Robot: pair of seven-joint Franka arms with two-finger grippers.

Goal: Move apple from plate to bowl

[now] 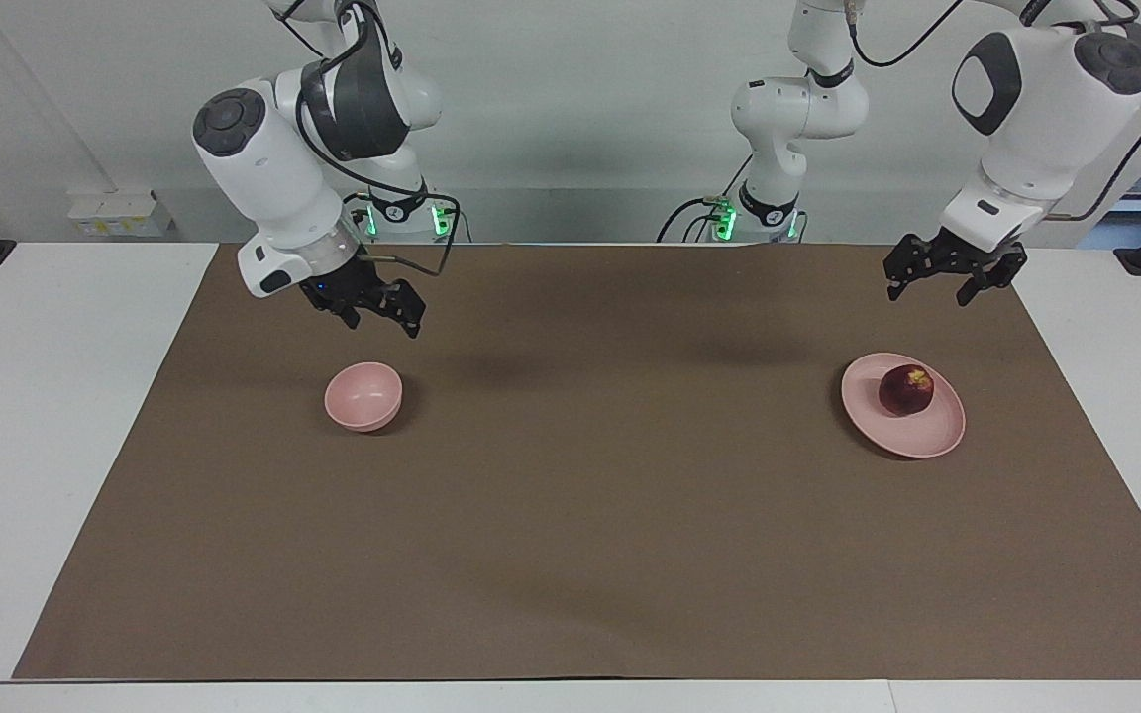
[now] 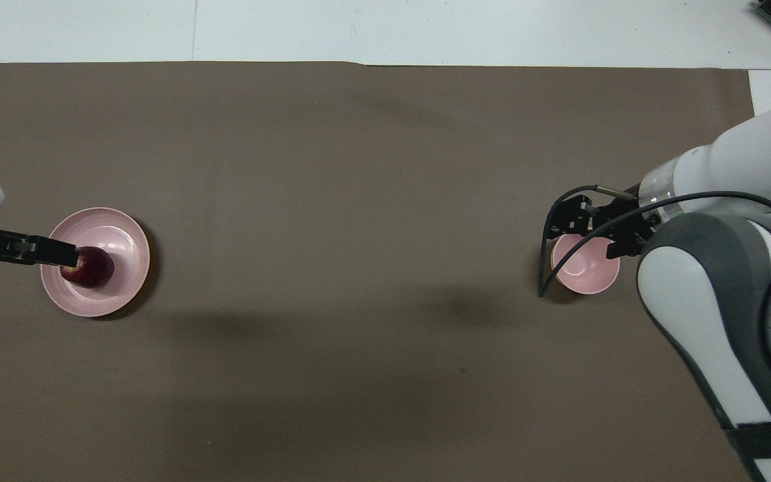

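Note:
The dark red apple [image 1: 905,389] sits on the pale pink plate [image 1: 935,428] toward the left arm's end of the table. It also shows in the overhead view [image 2: 93,268] on the plate [image 2: 120,239]. My left gripper [image 1: 930,291] hangs open and empty in the air over the plate, apart from the apple; in the overhead view [image 2: 57,253] its finger overlaps the apple's edge. The small pink bowl [image 1: 363,395] stands empty toward the right arm's end. My right gripper [image 1: 384,319] hangs open over the bowl [image 2: 585,269], clear of it.
A brown mat [image 1: 570,515] covers the table's middle, with white table top [image 1: 46,446] around it. A black cable [image 2: 549,248] loops from the right wrist over the bowl's side. Nothing else lies on the mat between plate and bowl.

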